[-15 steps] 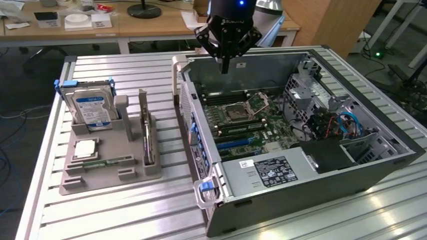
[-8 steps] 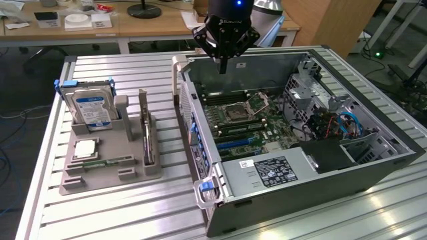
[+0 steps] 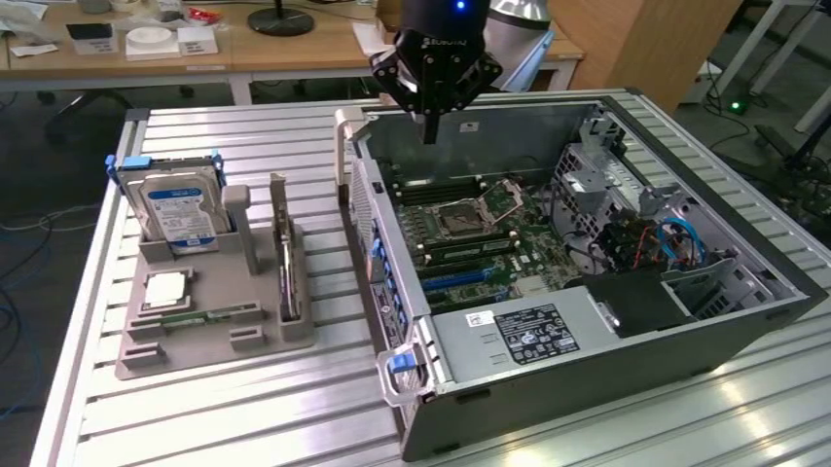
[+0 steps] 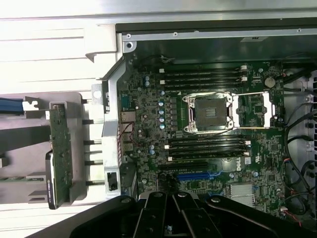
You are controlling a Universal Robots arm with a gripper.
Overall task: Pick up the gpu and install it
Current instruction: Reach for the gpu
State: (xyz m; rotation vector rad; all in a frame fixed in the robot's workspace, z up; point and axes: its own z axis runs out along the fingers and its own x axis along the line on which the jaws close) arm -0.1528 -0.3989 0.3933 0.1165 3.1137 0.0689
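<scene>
Above the case, the gripper hangs closed, empty

The table is ribbed bare metal, pale and lightly shiny; the holder on its left is matt grey plastic; the hard drive standing in it shows polished silvery metal under a blue-white paper label; the gpu is dark green circuit board; the computer case is dark painted metal, matt outside and bare grey within; its power supply is plain silvery sheet metal with a glossy sticker; the gripper is matt black; the far desk is smooth pale wood.
</scene>
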